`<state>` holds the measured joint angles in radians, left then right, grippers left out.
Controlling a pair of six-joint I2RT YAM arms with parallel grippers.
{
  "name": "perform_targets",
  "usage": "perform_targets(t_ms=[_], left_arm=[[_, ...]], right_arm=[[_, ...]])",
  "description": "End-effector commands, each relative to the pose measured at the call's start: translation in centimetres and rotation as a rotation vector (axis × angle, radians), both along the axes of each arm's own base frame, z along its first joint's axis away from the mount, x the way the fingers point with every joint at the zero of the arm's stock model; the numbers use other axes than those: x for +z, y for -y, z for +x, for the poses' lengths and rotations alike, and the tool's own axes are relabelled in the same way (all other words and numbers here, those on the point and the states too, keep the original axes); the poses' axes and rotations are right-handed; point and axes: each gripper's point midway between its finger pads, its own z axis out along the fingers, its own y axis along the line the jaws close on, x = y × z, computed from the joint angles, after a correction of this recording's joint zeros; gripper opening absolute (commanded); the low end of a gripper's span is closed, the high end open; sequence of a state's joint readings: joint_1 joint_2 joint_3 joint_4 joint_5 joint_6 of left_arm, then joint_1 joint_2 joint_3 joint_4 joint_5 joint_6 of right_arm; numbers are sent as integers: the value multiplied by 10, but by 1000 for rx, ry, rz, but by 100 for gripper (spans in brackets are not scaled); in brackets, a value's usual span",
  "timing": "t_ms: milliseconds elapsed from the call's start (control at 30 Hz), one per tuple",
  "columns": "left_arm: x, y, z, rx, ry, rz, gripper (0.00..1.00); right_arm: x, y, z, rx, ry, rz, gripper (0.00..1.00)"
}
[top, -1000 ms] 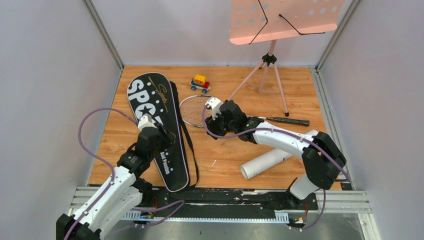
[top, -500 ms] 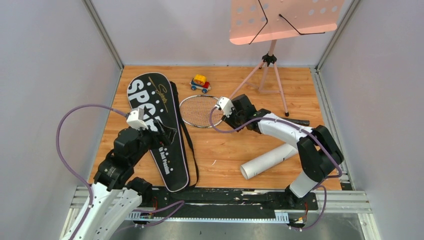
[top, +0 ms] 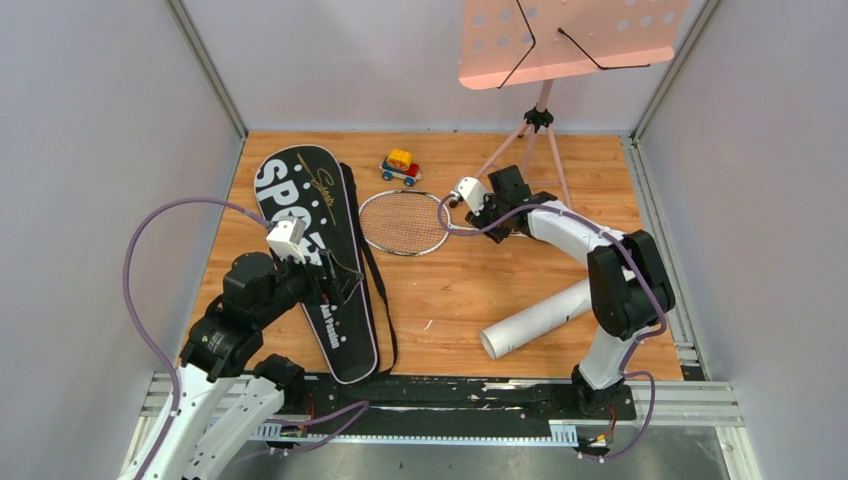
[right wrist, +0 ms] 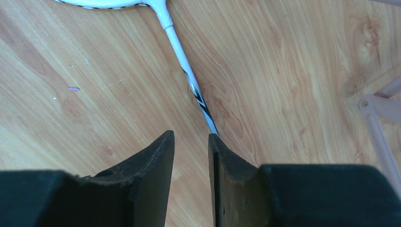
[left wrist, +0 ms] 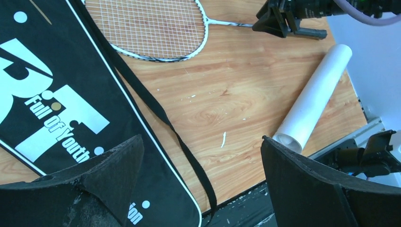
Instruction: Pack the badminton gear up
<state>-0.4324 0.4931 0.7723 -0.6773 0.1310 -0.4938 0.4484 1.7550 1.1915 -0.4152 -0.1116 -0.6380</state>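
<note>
Left hand (left wrist: 201,142) hovers above the counter (left wrist: 246,80), fingers spread wide, nothing between them. Just below it and to its left side lies the black SPORT bag (left wrist: 71,52), flat on the wood. Off toward its right finger lies the white tube (left wrist: 312,97). Farther out, right hand (right wrist: 190,135) is low over the wood, fingers only narrowly apart, bare wood in the gap. The racket (right wrist: 189,75) shaft runs out ahead from one fingertip; can't tell if it touches.
</note>
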Motion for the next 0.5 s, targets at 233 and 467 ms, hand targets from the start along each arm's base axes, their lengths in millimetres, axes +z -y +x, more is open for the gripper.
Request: perform_targets(t_ms=[233,467], left_arm=[[25,-4,-10,-19,129,-33,100],[32,-10,-13,6,170,-41,100]], right_arm=[[-7,-5,21,126,-57,1,34],[-23,-1,27,129,-92,-17,35]])
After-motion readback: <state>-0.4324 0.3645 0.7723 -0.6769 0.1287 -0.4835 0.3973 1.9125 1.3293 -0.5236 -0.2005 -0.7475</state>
